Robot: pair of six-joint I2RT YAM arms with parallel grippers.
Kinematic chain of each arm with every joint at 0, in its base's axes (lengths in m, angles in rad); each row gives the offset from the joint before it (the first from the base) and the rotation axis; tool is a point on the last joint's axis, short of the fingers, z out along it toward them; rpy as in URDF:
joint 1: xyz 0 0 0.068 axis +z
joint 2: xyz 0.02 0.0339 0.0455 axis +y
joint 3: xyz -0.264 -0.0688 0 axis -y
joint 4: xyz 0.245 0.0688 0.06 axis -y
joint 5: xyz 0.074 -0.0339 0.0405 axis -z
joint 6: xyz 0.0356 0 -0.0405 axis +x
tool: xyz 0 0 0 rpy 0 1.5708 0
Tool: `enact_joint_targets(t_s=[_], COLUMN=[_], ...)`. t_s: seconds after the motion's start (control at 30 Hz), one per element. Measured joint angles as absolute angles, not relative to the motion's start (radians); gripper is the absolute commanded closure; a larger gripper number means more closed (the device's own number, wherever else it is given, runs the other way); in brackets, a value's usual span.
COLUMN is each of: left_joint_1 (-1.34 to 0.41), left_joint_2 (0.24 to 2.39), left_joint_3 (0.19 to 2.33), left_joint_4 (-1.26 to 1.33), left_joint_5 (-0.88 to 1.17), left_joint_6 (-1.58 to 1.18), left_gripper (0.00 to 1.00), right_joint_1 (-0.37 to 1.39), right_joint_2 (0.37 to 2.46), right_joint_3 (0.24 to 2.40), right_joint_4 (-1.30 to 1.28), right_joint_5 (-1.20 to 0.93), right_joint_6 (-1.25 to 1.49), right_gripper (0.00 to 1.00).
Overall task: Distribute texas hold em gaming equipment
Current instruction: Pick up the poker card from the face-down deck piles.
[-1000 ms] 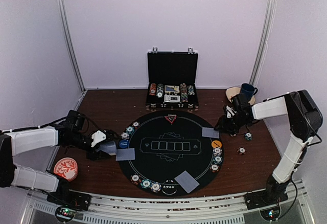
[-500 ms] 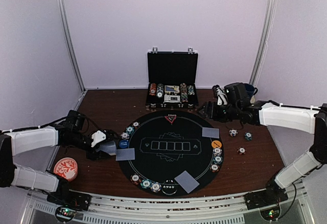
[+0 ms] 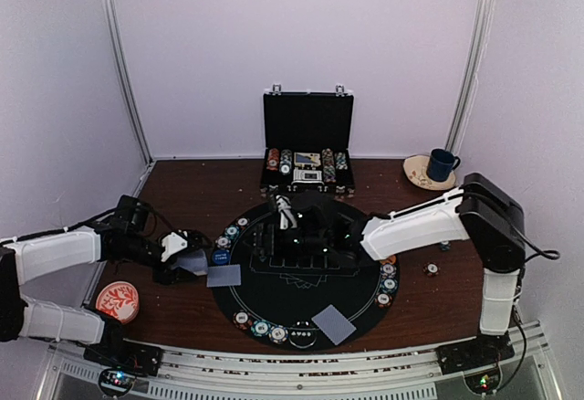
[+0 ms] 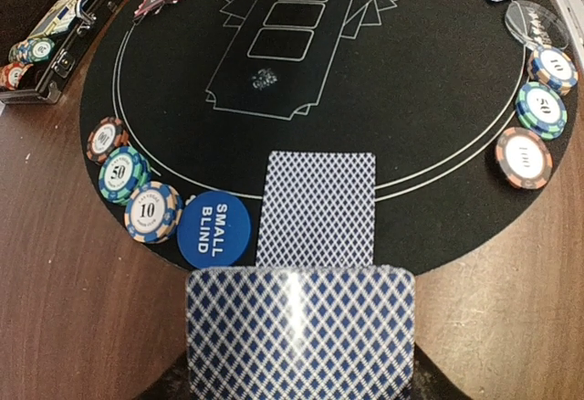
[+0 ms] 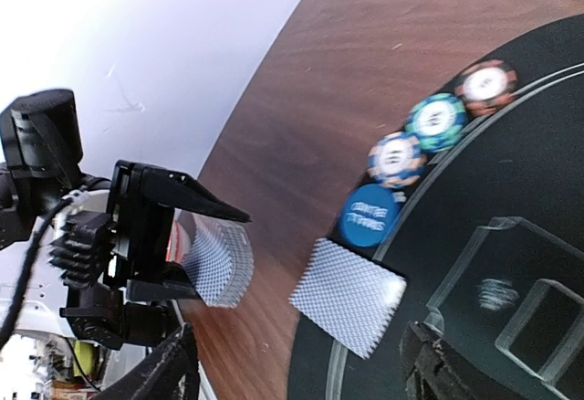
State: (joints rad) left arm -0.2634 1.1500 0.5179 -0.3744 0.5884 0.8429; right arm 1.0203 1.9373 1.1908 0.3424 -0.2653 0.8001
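Lettering on the blue button (image 4: 213, 229) only reads in left wrist view, lower middle, beside a card (image 4: 317, 208) lying lengthwise up-frame; left gripper (image 3: 185, 258) pinches cards (image 4: 299, 331), right gripper (image 5: 306, 363) fingers apart.

Card (image 4: 299, 327) cut off at frame bottom. Chips (image 5: 436, 117) blurred in right wrist view, values unreadable. Right arm (image 3: 411, 226) covers mat (image 3: 274, 295) centre overhead.

Soft overhead light leaves weak shadows in my top view. My left wrist camera shows a glare streak on the grey-blue diamond-backed playing cards (image 4: 299, 327). My right wrist view smears the round striped-edge poker chips (image 5: 436, 119); the pale wall (image 5: 137, 16) blows out white.
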Motion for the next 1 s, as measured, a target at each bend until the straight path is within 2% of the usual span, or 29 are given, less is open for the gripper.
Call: enact_joint_targets(t_s=[0.33,0.63,1.0], left_joint_1=[-0.263,-0.263,-0.263], left_joint_2=[1.122,1.124,1.124], left_joint_3=[0.518,0.518,0.518], left_joint_4=[-0.395,-0.400,-0.421], left_joint_5=[0.609,0.618,0.637], left_joint_6=[0.857,0.867,0.884], left_gripper=[0.90,0.90,0.90], right_joint_1=[1.062,1.076,1.111], right_joint_2=[2.272,2.354,2.455], right_joint_3=[1.423,1.496,1.628], right_joint_4=[0.548,0.664,0.656], right_joint_5=[-0.372,-0.446,-0.472], right_joint_6=[0.947,1.019,1.039], right_gripper=[0.23,0.23,0.24])
